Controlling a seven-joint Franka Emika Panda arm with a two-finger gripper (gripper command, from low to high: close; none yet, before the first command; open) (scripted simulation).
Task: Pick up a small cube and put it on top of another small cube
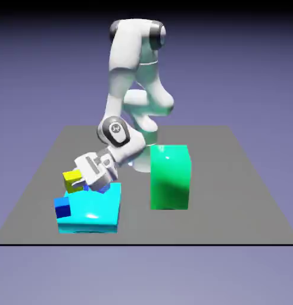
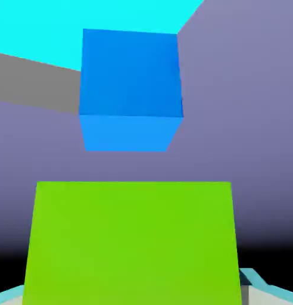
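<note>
Exterior view: the hand (image 1: 83,182) sits in the lower left of the frame, clenched on the small yellow cube (image 1: 71,180), which shows at the hand's left side, carried just above the flat cyan block (image 1: 98,208). The small blue cube (image 1: 63,208) lies directly below and slightly left of the yellow one, against the cyan block's left edge; the two are near but apart, not yet stacked. The tall green block (image 1: 170,177) stands to the right, well apart from the hand. In the hand view the yellow cube (image 2: 134,241) fills the lower half, held between the fingers, whose tips it mostly hides; the blue cube (image 2: 131,83) sits straight above it in the frame, centred on the same line, so the target looks to lie dead ahead along the hand's axis. Judgement: alignment looks near complete, and the coming move is a short advance onto the blue cube's top face. Count: one yellow cube, one blue cube, another blue object partly hidden beneath the hand, one cyan block, one green block, one arm, one table (image 1: 232,179).
</note>
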